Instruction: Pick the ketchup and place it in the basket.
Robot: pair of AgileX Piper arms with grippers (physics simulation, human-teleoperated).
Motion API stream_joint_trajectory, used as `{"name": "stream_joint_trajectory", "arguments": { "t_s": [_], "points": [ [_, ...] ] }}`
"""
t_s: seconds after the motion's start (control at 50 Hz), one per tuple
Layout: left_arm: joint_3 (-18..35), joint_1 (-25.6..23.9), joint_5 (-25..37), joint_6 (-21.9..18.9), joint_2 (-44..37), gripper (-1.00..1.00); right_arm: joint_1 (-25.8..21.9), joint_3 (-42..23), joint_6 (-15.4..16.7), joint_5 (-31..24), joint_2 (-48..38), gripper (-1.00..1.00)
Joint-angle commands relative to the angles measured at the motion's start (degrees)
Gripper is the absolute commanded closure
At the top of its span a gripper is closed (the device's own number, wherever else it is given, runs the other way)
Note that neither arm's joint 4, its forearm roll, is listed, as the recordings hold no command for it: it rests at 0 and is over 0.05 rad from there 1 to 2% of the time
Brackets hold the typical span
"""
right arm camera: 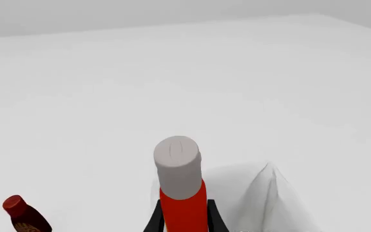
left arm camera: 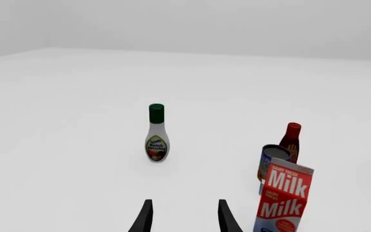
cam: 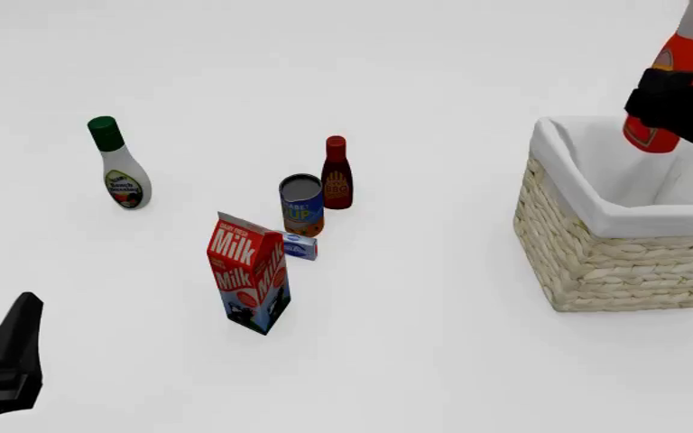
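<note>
Facing left wrist: left gripper spread open, empty, white green-capped bottle ahead.
Front: right gripper holds red-orange ketchup bottle above pale wicker basket.
Right wrist: fingers clamp ketchup's sides.

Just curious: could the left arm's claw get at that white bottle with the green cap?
Probably yes. The left claw is open and the white bottle stands straight ahead with bare table between; the milk carton sits off to one side.

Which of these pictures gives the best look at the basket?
The front view: the basket shows its woven wall and white lining. The right wrist view catches only a corner of lining; the left wrist view misses it.
</note>
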State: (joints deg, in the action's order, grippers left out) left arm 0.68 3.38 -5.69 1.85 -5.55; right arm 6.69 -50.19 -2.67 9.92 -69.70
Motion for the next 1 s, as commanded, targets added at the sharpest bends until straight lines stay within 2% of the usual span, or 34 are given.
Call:
{"name": "stream_joint_trajectory", "arguments": {
  "t_s": [0.02, 0.44, 1.0],
  "points": [
    [-0.4, -0.05, -2.75, -0.4, -3.04, -1.0, 2.27, -0.6, -1.3, 1.8, -2.68, 1.0],
    [-0.59, -0.04, -7.08, -1.15, -8.39, -1.0, 4.96, -0.92, -1.53, 6.13, -9.79, 1.0],
    [-0.62, 0.03, -8.51, -1.36, -10.22, -1.0, 6.62, -0.78, -1.51, 10.22, -17.04, 1.0]
  ]
}}
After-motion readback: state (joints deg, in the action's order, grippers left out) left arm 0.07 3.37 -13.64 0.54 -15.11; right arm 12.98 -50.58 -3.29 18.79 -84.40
